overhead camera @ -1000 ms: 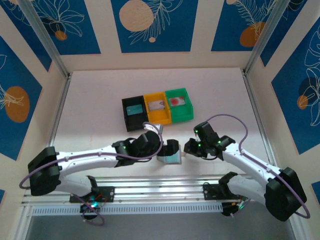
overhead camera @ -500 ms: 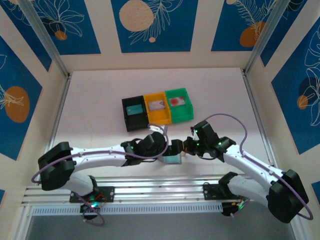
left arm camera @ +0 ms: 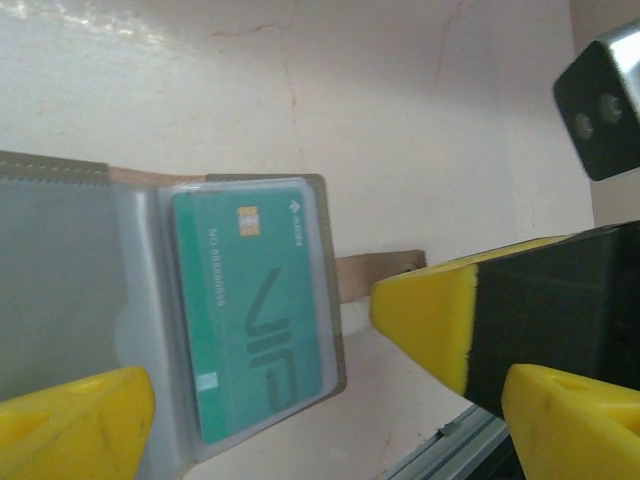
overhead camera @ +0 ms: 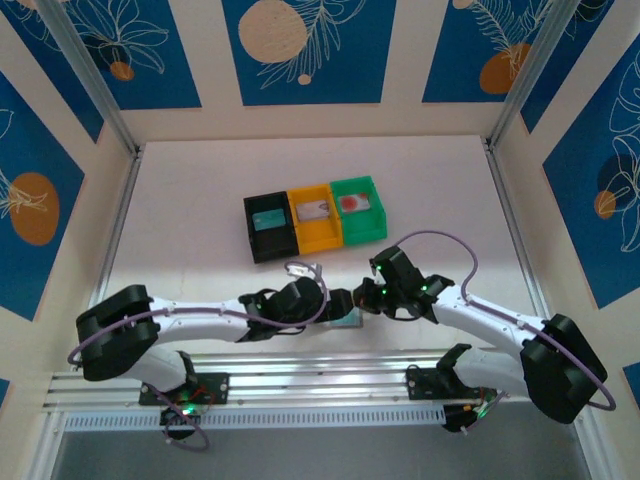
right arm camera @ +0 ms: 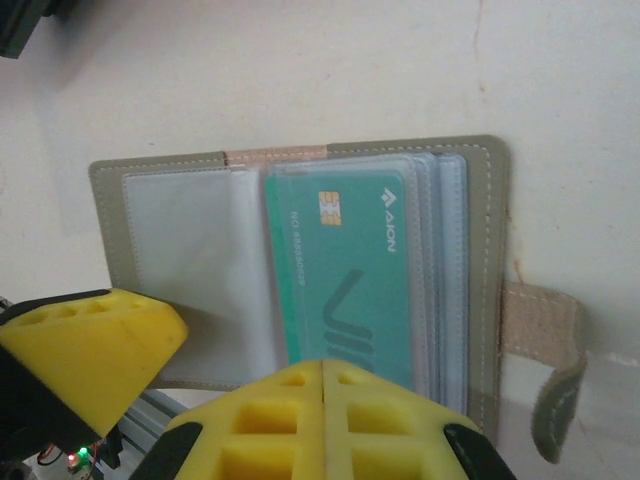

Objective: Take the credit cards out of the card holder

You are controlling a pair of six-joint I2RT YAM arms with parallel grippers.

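The card holder (overhead camera: 346, 320) lies open and flat near the table's front edge, between both grippers. In the right wrist view, the card holder (right arm camera: 190, 250) has a green credit card (right arm camera: 345, 260) in the top clear pocket of its right half. My right gripper (right arm camera: 322, 368) is shut, its joined tips close above the holder. My left gripper (left arm camera: 325, 400) stands open, straddling the holder's card side (left arm camera: 255, 300). In the top view, the left gripper (overhead camera: 338, 303) and right gripper (overhead camera: 362, 298) nearly touch.
Behind the holder stand a black bin (overhead camera: 268, 227), an orange bin (overhead camera: 315, 217) and a green bin (overhead camera: 358, 208), each with a card inside. The holder's snap strap (right arm camera: 545, 340) sticks out to one side. The aluminium rail (overhead camera: 320, 365) runs just in front.
Both grippers closed in on the holder: the left came down over it, the right moved left and shut. The holder still lies about where it was.
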